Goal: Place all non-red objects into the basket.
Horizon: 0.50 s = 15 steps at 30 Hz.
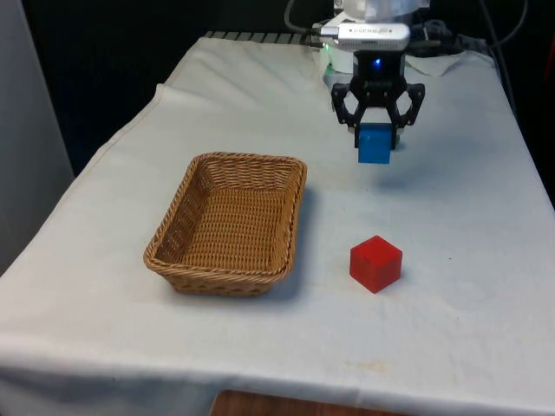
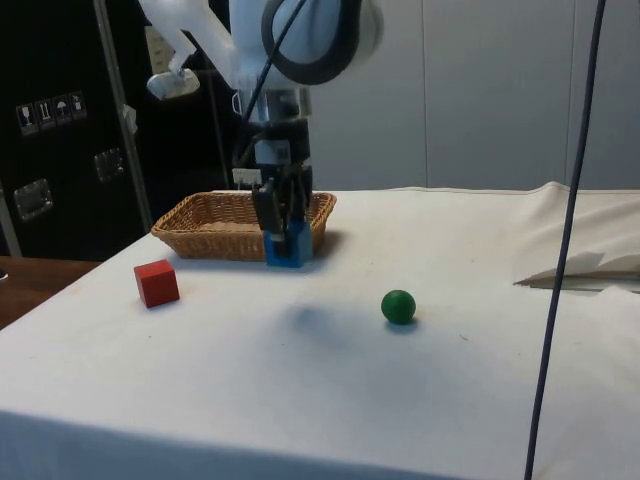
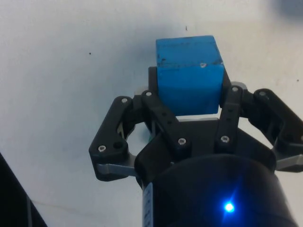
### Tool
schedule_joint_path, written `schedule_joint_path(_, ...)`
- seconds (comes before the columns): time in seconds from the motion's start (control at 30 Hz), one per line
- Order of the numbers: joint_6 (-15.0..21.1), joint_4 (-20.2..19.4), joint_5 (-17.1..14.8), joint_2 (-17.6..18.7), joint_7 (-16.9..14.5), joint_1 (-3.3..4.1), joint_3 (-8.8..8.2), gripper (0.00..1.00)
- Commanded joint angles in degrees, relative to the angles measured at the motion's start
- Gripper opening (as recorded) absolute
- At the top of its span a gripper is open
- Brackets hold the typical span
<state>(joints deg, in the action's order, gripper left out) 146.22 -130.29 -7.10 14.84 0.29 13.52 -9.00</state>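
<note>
Red cube (image 1: 375,263): nearest, stays on cloth. Blue cube (image 1: 376,144): pinched in gripper (image 1: 377,130), lifted clear, right of basket (image 1: 227,221) in front view. Green ball (image 2: 398,306): pending. Step: carrying; next, move over basket, release

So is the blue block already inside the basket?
No, the hand holds the blue block above the cloth, off to the front view's right of the basket.
</note>
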Motion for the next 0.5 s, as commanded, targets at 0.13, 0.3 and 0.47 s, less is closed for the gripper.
schedule_joint_path(0.13,-1.6,0.06,0.52,-1.38,0.46,0.06,-0.57,0.01)
schedule_joint_path(0.3,-2.29,0.29,0.06,-2.23,0.06,0.0,-0.69,0.01)
schedule_joint_path(0.47,-4.87,1.78,0.8,-2.86,0.74,0.06,-1.43,0.01)
